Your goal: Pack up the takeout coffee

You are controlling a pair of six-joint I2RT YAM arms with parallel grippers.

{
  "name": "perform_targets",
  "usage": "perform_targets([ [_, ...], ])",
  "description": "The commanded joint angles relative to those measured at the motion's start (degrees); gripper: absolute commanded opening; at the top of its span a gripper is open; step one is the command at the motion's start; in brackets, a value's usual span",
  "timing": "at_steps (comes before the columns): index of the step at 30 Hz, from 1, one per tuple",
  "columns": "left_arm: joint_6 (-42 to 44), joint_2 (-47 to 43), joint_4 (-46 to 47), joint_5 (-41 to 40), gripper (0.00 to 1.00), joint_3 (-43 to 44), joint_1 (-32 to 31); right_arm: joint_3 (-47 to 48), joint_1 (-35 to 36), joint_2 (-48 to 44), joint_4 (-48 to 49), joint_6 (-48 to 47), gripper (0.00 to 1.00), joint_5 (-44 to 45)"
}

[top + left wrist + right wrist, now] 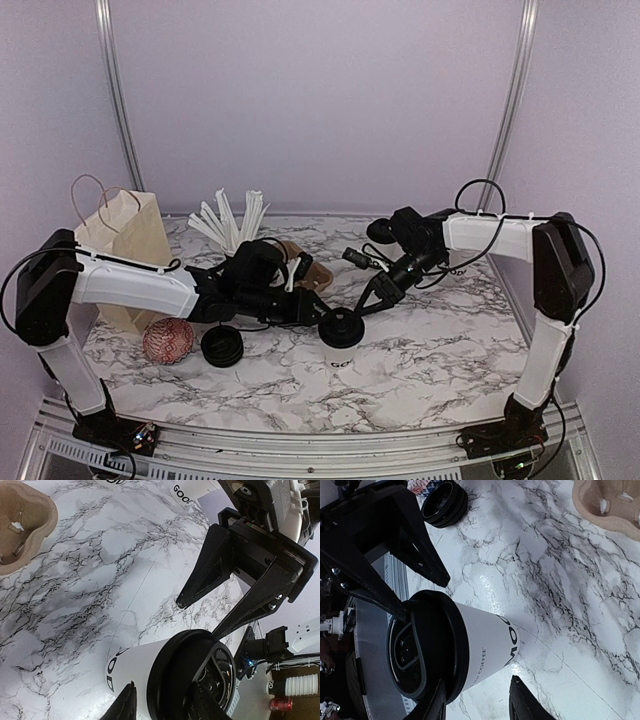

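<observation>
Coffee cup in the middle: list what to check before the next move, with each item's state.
1. Coffee cup upright: ok.
2. Lid on the cup: ok; fully pressed down: cannot tell.
3. Left gripper open, one fingertip at the lid's rim: ok.
4. Right gripper open, one fingertip at the rim opposite: ok.
5. Cup carrier, visible well empty: ok.
6. Paper bag standing: ok; mouth open: cannot tell.

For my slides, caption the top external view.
Left arm and right arm flank a lidded coffee cup on the marble table.
</observation>
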Motion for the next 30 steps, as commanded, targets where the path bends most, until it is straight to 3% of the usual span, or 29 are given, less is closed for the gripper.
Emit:
perform_targets([
  [1,0.0,2.6,0.4,1.8,0.37,0.1,0.4,1.0,0.2,2.7,0.4,0.1,0.39,-0.7],
  [7,-0.7,5.2,1.0,2.7,0.32,-2.3,0.4,-2.1,0.2,4.0,2.6,2.3,0.36,2.3],
  [14,-3.3,6.6,0.5,0.5,0.25,-7.4,0.2,-7.0,2.5,6.3,4.4,5.2,0.32,12.7],
  [21,-0.3,2.0,-1.1,-3.2,0.30,-6.6,-1.2,-2.9,3.6,2.9,3.2,4.7,0.31,12.8],
  [30,4.0,-3.8,-2.7,-6.5,0.43,-0.3,-1.6,4.2,-0.5,-5.6,1.0,4.2,0.53,9.1],
])
